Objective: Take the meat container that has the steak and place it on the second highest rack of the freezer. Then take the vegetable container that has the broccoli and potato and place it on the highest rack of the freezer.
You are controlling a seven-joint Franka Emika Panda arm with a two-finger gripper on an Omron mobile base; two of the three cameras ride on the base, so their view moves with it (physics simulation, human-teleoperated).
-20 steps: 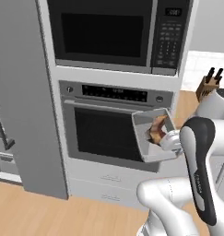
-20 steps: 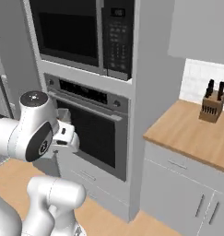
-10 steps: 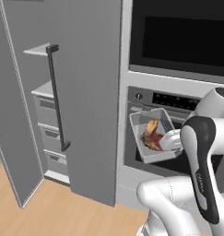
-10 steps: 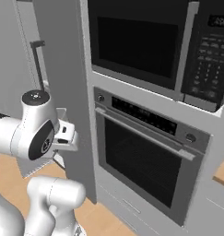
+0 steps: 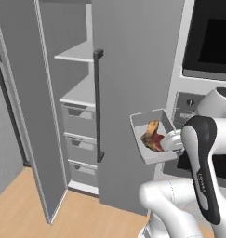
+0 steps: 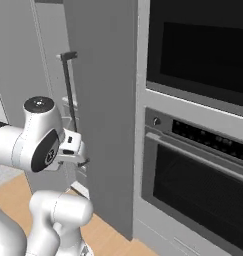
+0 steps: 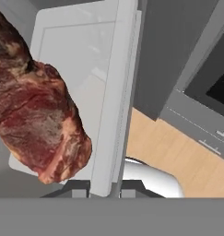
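Observation:
A pale grey meat container (image 5: pixel 141 122) hangs tilted in front of the grey cabinet fronts, and my gripper (image 5: pixel 169 142) is shut on its right rim. The reddish-brown steak (image 5: pixel 152 135) lies inside it. In the hand view the steak (image 7: pixel 37 117) looms at the left, the container's wall (image 7: pixel 111 87) runs up the middle, and the gripper (image 7: pixel 104 189) clamps its edge. The freezer (image 5: pixel 79 116) stands open to the left of the container. Its highest rack (image 5: pixel 77 52) and second highest rack (image 5: pixel 81 91) are bare pale boards. The vegetable container, broccoli and potato are out of view.
The freezer's open door (image 5: pixel 23 116) swings out at the left. A shut grey door with a dark bar handle (image 5: pixel 98 107) stands between the opening and the container. Three grey drawers (image 5: pixel 79 139) sit under the boards. The black oven column (image 6: pixel 198 150) is at the right.
The whole picture has slid from the oven column toward the freezer, so the base has driven left. The container with the steak stays in the gripper.

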